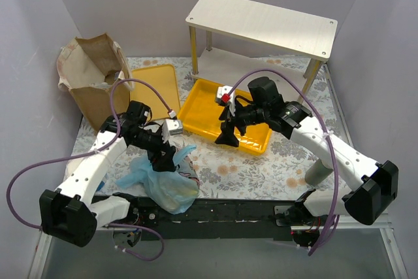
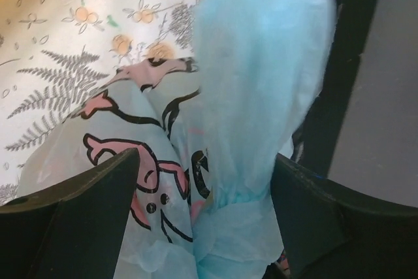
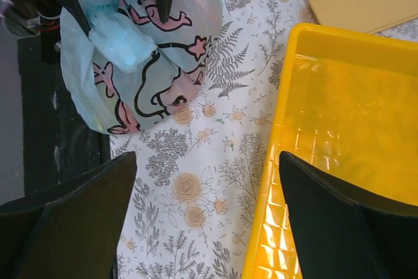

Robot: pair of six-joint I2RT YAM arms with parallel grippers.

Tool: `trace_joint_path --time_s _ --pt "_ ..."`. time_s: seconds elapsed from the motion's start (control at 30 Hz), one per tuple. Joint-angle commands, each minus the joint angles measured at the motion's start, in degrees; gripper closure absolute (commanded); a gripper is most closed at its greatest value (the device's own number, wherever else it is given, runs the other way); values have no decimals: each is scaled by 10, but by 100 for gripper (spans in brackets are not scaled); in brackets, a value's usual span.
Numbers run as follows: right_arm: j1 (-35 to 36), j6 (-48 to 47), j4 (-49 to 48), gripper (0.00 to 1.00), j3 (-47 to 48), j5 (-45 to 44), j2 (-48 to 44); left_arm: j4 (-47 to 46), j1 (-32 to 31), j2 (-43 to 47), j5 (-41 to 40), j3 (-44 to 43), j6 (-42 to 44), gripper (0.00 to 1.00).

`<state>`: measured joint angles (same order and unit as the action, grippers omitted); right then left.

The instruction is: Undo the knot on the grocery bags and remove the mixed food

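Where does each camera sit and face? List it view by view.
Top external: above and behind, looking down on the table; left arm and right arm show.
Left wrist: on the left arm, looking down at the light-blue plastic bag between its own fingers.
Right wrist: looking down at the yellow tray; own fingers below.
Shared: that bag, in all views.

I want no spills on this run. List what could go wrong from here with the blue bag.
1. The blue bag lies at the table's near edge, by the black rail; a tug from the left claw, straddling its knot, could drag it off.
2. The right claw hangs open by the yellow tray, holding nothing, so pulling may lift the whole bag rather than loosen the knot.
3. The thin plastic might tear.
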<state>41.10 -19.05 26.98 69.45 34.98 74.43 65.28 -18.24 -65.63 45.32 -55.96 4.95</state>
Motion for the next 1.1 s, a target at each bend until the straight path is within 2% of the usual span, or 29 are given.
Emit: trace_joint_path --time_s 0.0,0.07,0.1,0.17,0.2,0.27,0.37,0.47,0.57,0.63,0.7,0.73,0.77,0.83,0.87,0.9,0.97,1.07 --pt "-1 -52 7 3 -16 -36 -33 -61 0 18 -71 25 51 32" --pt "-1 -55 10 2 -33 -42 -40 -66 -1 4 -73 15 29 51" --pt "-1 -56 12 2 -38 -40 -44 -63 0 -2 -74 9 19 67" --pt "-1 -65 17 2 -45 -38 -43 -59 0 -21 -67 -2 13 79" --pt "-1 -66 12 2 -53 -41 -40 -77 0 -24 -73 1 5 91" --pt "-1 -64 3 2 -47 -49 -33 -116 -1 -27 -106 -1 -41 100" --pt "-1 -82 14 2 -12 -36 -1 -175 13 -18 -114 -20 -145 100" --pt "2 -79 -17 2 16 -36 33 -237 33 -23 -137 -37 -252 100" --pt "22 -90 -7 2 65 -47 61 -256 68 -44 -126 -59 -296 100" --pt "35 -96 -6 2 78 -48 81 -235 73 -57 -111 -65 -275 100" --pt "57 -93 -17 2 77 -53 94 -182 73 -77 -87 -69 -230 63" --pt "67 -96 -18 2 78 -54 98 -160 73 -79 -83 -67 -217 54" --pt "78 -98 -18 2 85 -60 108 -147 73 -76 -88 -64 -216 30" --pt "110 -97 -23 3 98 -77 120 -153 81 -29 -98 -54 -213 25" --pt "120 -94 -29 4 108 -87 131 -176 84 -8 -110 -53 -227 16" --pt "137 -90 -43 5 113 -96 137 -184 87 29 -146 -62 -254 12" --pt "151 -80 -54 6 132 -118 159 -163 90 53 -153 -80 -252 11" --pt "169 -69 -75 15 150 -145 184 -99 94 86 -190 -104 -210 11"
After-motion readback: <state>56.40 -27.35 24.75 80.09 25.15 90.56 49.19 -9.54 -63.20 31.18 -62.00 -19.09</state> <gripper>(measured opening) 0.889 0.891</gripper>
